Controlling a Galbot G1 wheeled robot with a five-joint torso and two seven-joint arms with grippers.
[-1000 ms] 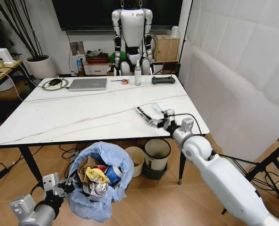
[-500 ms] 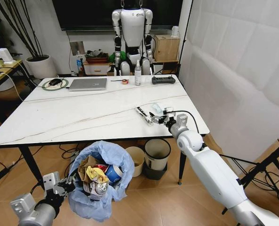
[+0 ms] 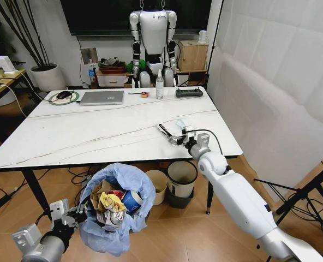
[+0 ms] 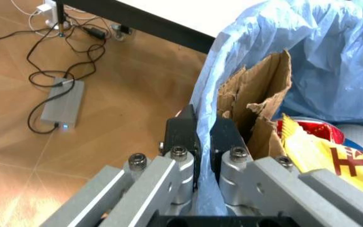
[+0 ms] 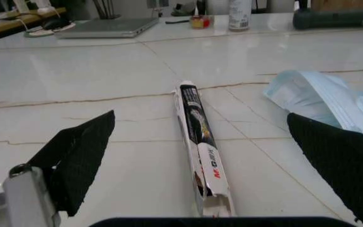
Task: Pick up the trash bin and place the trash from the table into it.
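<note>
The surface (image 3: 96,131) holds the last trash near its right front corner. The bin (image 3: 118,210) hangs below the front edge, already stuffed; the left gripper (image 4: 203,137) has its fingers pinched shut on the soft bag rim. The right gripper (image 5: 200,156) sits low, fingers spread wide around a flattened tube (image 5: 200,142), with the mask (image 5: 326,101) just beside. Both look light; the stiff tube is best pinched mid-length, the limp mask by a bunched fold.

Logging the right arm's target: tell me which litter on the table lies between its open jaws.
The long, narrow black-and-white wrapper lies centred between the jaws. The light-blue mask lies off to one side, by one jaw.
</note>
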